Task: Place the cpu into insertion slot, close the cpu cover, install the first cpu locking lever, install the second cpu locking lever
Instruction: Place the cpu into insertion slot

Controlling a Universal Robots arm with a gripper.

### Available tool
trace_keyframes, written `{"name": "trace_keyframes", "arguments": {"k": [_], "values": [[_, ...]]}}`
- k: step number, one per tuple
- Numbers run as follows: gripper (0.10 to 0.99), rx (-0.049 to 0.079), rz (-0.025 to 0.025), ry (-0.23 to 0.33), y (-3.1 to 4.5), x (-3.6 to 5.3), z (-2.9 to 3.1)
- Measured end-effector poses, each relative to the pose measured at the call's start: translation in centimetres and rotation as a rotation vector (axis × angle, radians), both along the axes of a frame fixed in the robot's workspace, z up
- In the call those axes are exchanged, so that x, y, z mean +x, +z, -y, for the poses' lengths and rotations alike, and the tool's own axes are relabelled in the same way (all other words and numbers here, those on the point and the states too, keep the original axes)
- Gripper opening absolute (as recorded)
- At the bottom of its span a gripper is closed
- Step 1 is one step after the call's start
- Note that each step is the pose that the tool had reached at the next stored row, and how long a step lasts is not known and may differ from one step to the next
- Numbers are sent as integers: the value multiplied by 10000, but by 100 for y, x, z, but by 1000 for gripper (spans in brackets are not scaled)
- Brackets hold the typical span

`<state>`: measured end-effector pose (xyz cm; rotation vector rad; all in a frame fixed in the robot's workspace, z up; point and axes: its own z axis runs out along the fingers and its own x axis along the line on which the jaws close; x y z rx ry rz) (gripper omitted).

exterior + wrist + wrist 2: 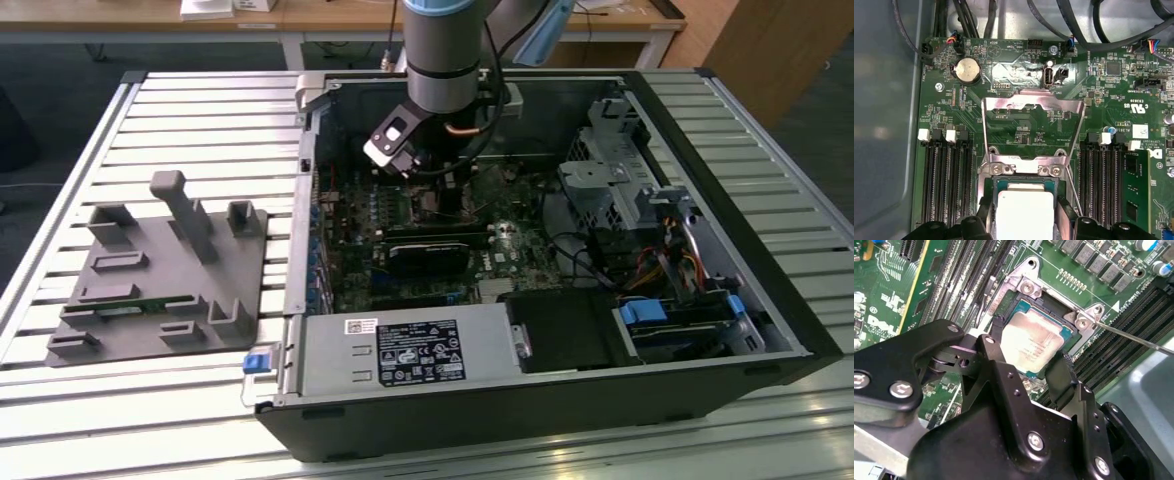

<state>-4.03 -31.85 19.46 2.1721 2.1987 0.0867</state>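
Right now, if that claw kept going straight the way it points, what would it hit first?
Most likely the cpu, lying in the insertion slot right under the claw; how much gap is left is unclear.

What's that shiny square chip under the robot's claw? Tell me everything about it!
The cpu is a flat square chip with a dull silvery-bronze metal top on a thin green edge. It lies flat in the insertion slot on the green motherboard. The cpu cover is swung open, so the chip's top is bare. The gripper sits right over it.
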Motion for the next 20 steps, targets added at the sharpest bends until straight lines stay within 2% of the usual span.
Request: {"name": "trace_keyframes", "arguments": {"k": [2,3,8,10,11,13,14,16,17,19,20], "values": [[616,2,-4,0,26,1,0],[616,2,-27,0,42,5,0],[600,1,-198,0,120,25,0],[478,3,-230,0,138,27,0],[478,7,-237,-1,143,27,1],[361,21,-242,1,144,27,7],[361,51,-243,1,144,27,14],[243,161,-244,2,144,27,28],[243,208,-247,3,144,27,32],[125,263,-256,3,145,27,37],[125,272,-263,3,146,28,38]]}}
